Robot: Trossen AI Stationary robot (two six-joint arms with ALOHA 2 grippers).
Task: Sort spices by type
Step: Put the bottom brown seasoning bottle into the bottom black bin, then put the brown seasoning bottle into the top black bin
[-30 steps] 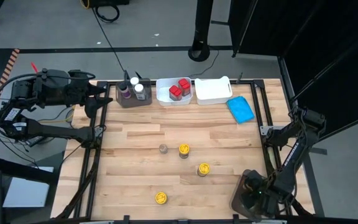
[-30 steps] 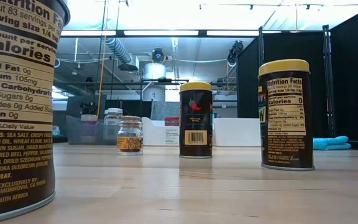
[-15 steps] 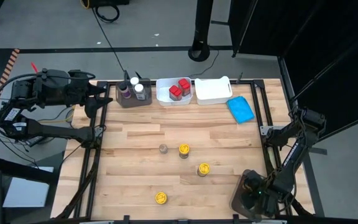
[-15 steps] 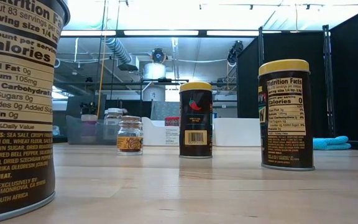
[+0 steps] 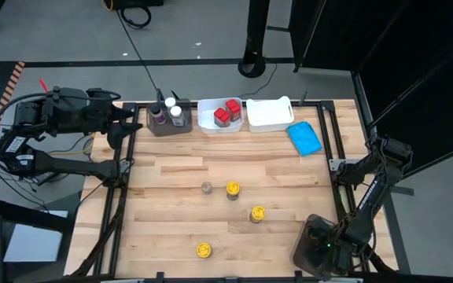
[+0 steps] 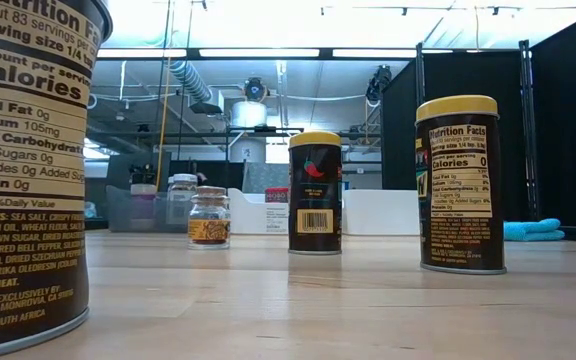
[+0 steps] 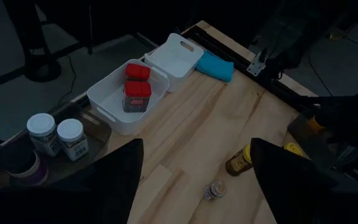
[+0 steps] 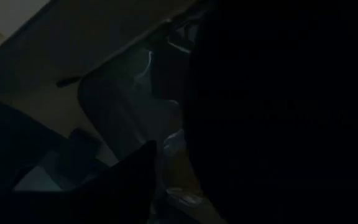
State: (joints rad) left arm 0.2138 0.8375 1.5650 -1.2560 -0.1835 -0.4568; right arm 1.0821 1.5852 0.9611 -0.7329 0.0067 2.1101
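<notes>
Three yellow-lidded spice jars (image 5: 233, 189), (image 5: 257, 213), (image 5: 204, 250) and a small clear glass jar (image 5: 206, 187) stand upright on the wooden table. White-capped jars (image 5: 176, 111) sit in a grey bin (image 5: 152, 128) at the far edge. Red-capped jars (image 5: 227, 111) sit in a white tub (image 5: 208, 123). My left gripper (image 7: 194, 186) hangs open, high above the table's far left corner, with nothing between its fingers. My right gripper (image 5: 321, 250) points down into a grey bin (image 5: 299, 253) at the near right corner; its own wrist view is too dark to read.
A second white tub (image 5: 270, 115) stands at the far edge, with a blue cloth (image 5: 304, 137) to its right. A black frame rail (image 5: 338, 196) runs along the table's right side. Bare wood lies between the jars and the tubs.
</notes>
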